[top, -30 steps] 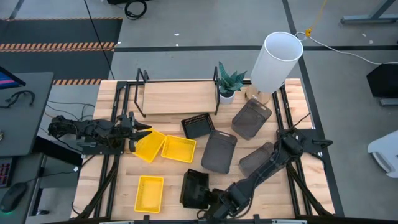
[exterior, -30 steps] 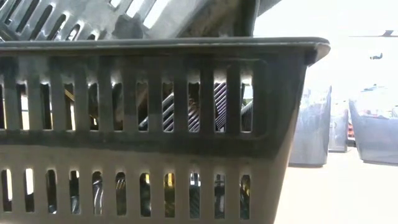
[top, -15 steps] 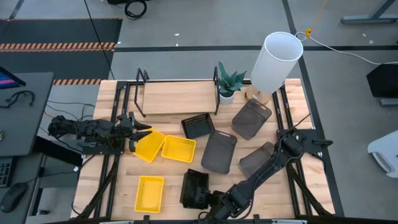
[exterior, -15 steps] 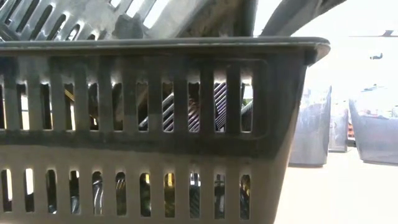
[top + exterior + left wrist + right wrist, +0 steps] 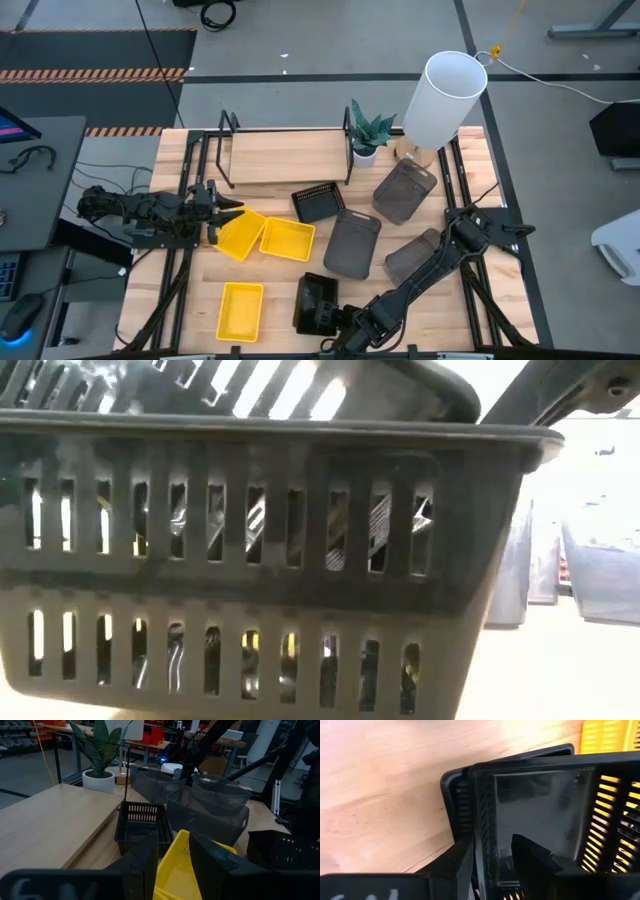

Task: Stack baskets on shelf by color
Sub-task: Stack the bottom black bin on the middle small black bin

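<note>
The shelf (image 5: 285,155) stands at the far edge. My left gripper (image 5: 222,215) (image 5: 172,840) is at the table's left, part open above a yellow basket (image 5: 240,235). A second yellow basket (image 5: 288,240) lies beside that one and a third (image 5: 240,310) near the front. My right gripper (image 5: 338,318) (image 5: 492,842) is at the near edge, shut on a black mesh basket (image 5: 315,305) (image 5: 250,560) that sits over another black one (image 5: 455,795). A third black basket (image 5: 318,202) and three grey baskets (image 5: 352,243) (image 5: 405,190) (image 5: 415,255) rest on the tabletop. My left gripper hovers above the yellow basket, with nothing between the two fingers. The fingers come level from the table's left. The basket lies turned diagonally beneath them. My right gripper holds the black basket's side wall (image 5: 487,832), one finger inside the basket and one outside. It reaches in from the table's right, low over the near edge. The basket sits tilted, partly over the other black basket.
A white cylinder (image 5: 445,95) and a potted plant (image 5: 368,130) stand at the far right, beside the shelf. Bare wood shows between the near yellow basket and the left edge. Black frame rails run along both table sides.
My right gripper has pressed down and tipped the black basket: in the low view its wall now slants and its bottom edge has lifted on one side. In the high view the basket has shifted a little toward the table's right.
</note>
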Robot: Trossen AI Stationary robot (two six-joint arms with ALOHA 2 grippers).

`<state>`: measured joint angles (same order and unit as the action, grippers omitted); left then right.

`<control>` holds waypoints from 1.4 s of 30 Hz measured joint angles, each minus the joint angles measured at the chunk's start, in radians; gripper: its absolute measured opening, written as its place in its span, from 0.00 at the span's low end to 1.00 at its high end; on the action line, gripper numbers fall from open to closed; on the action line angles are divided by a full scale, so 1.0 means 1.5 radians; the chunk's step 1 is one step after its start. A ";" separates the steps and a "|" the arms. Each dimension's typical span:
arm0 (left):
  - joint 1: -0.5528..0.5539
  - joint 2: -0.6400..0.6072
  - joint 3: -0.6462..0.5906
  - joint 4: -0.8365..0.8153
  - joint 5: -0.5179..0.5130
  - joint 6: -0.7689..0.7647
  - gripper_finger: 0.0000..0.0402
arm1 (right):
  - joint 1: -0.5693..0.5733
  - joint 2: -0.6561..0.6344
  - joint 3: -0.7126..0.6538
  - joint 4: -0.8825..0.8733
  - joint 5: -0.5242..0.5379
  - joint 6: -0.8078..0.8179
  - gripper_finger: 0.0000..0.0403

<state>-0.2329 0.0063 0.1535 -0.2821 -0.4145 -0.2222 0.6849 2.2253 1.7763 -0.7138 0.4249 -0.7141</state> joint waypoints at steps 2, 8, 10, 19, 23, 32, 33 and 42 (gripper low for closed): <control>0.000 0.000 0.000 0.000 0.000 0.000 0.29 | -0.001 0.000 0.000 0.003 0.000 -0.010 0.33; 0.000 0.000 0.000 0.000 0.000 0.000 0.29 | -0.004 0.000 0.000 0.002 -0.016 -0.032 0.25; 0.000 0.000 0.000 0.000 0.000 0.000 0.29 | -0.007 0.000 0.000 0.002 -0.028 -0.032 0.22; 0.000 0.000 0.000 0.000 0.000 0.000 0.29 | -0.013 0.000 0.000 0.002 -0.041 -0.032 0.04; 0.000 0.000 0.000 0.000 0.000 0.000 0.29 | -0.010 0.000 0.000 0.002 -0.040 -0.032 0.02; 0.000 0.000 0.000 0.000 0.000 0.000 0.29 | -0.004 0.000 0.011 0.000 -0.035 -0.037 0.03; 0.000 0.000 0.000 0.000 0.000 0.000 0.29 | -0.004 0.000 0.014 0.000 -0.035 -0.037 0.03; 0.000 0.000 0.000 0.000 0.000 0.000 0.29 | -0.004 0.000 0.065 -0.078 -0.040 -0.032 0.03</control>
<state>-0.2330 0.0063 0.1535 -0.2821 -0.4145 -0.2226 0.6785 2.2250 1.8745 -0.8311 0.3645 -0.7618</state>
